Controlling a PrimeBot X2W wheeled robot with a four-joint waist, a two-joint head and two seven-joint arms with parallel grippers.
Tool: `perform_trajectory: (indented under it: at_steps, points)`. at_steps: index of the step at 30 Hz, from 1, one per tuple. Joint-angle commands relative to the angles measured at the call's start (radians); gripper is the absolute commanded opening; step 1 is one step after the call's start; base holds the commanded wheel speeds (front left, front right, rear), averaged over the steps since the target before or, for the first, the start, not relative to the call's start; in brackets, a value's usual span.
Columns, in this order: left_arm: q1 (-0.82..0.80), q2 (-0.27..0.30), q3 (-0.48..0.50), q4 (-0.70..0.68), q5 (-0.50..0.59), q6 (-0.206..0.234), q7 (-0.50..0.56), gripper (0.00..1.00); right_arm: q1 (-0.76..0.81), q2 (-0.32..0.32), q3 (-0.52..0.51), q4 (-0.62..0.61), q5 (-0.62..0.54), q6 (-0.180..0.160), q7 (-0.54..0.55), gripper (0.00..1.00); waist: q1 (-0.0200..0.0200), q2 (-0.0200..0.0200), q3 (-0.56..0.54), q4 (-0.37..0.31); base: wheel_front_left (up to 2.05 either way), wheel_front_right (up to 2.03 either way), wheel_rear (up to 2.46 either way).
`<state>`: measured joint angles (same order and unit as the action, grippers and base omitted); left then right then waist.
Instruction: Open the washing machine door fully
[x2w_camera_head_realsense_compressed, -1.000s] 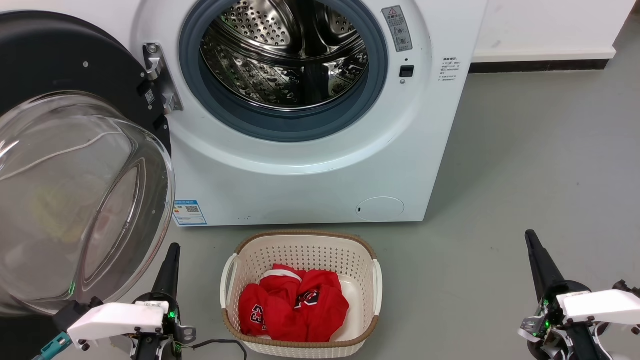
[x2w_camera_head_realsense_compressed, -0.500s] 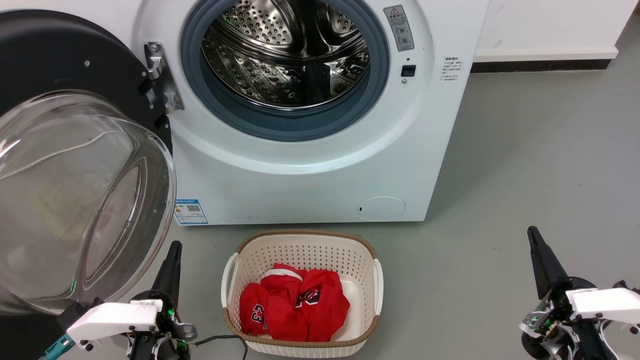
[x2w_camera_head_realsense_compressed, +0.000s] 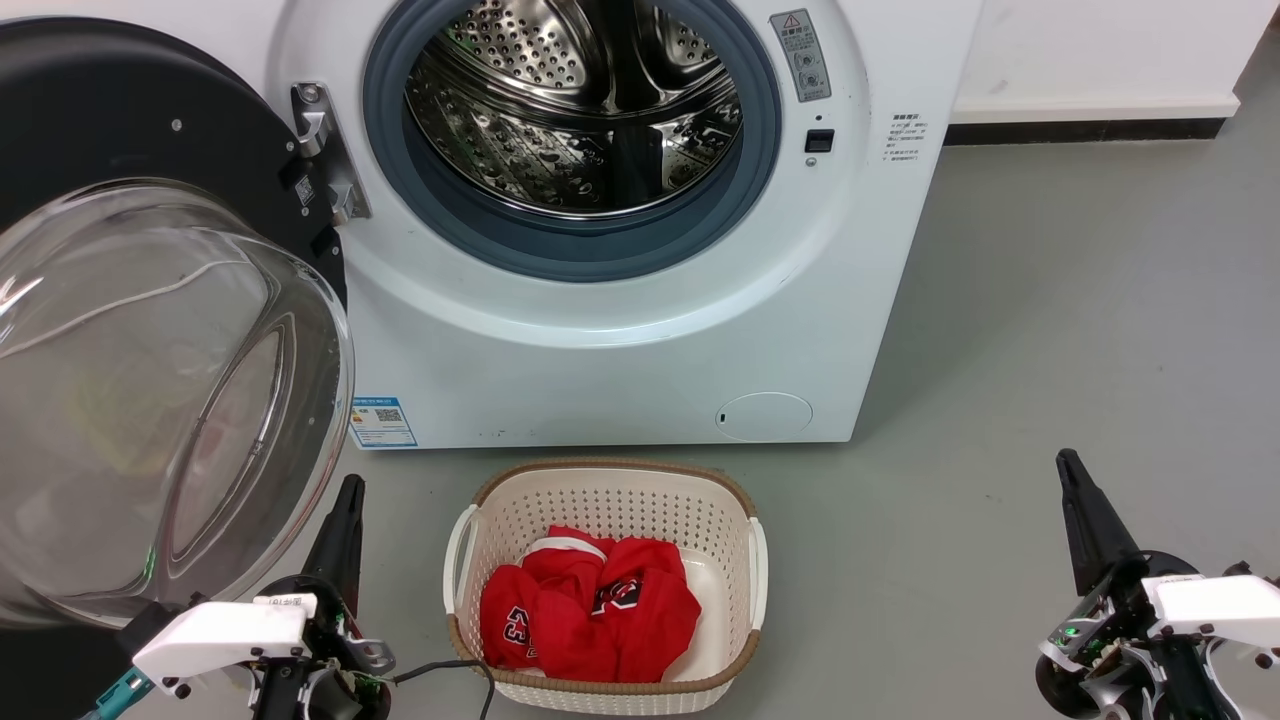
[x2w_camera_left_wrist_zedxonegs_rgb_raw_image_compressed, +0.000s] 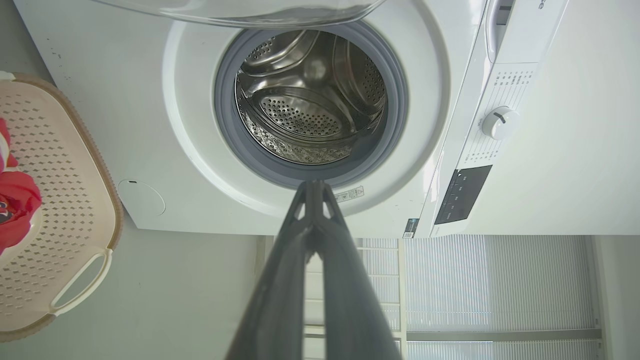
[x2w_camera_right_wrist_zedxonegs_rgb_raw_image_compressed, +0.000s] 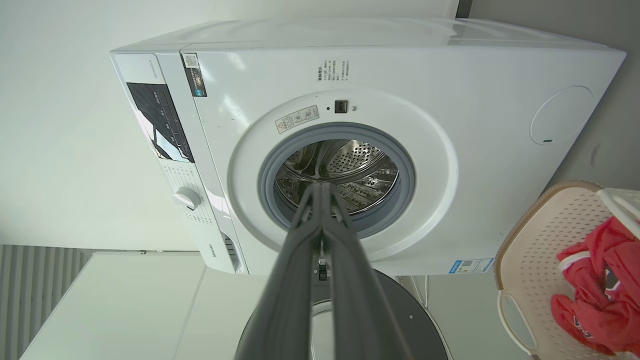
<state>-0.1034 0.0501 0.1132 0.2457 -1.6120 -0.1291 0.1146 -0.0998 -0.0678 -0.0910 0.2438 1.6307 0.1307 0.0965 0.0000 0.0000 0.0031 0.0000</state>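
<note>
Left gripper (x2w_camera_head_realsense_compressed: 350, 490), fingers pressed together, has the wide-open washing machine door (x2w_camera_head_realsense_compressed: 120, 130) just to its left; right gripper (x2w_camera_head_realsense_compressed: 1068, 470), likewise pinched empty, sits well apart.

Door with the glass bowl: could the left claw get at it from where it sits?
Probably yes. The door hangs open right beside the left claw, with nothing between them.

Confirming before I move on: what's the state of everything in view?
washing machine door, swung wide open to the left
drum, exposed, empty
basket, holding red clothing
left gripper, jaws shut, empty
right gripper, jaws shut, empty
round white flap, closed
</note>
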Motion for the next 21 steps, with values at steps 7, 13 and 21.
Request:
perform_trajectory:
  at_steps: [7,13,21]
  points:
    - [-0.011,0.000,0.003,0.001,-0.002,-0.004,0.003,0.00,-0.013,0.003,-0.004,0.001,-0.001,0.000,0.002,0.00,0.0000,0.0000,0.000,0.000,0.00,0.00,0.00]
    - [-0.011,0.000,0.003,0.001,-0.002,-0.004,0.003,0.00,-0.014,0.004,-0.005,0.001,-0.003,0.000,0.004,0.00,0.0000,0.0000,0.000,0.000,0.00,0.00,0.00]
    - [-0.011,0.000,0.003,0.001,-0.002,-0.004,0.003,0.00,-0.014,0.006,-0.007,0.001,-0.005,0.000,0.007,0.00,0.0000,0.0000,0.000,0.000,0.00,0.00,0.00]
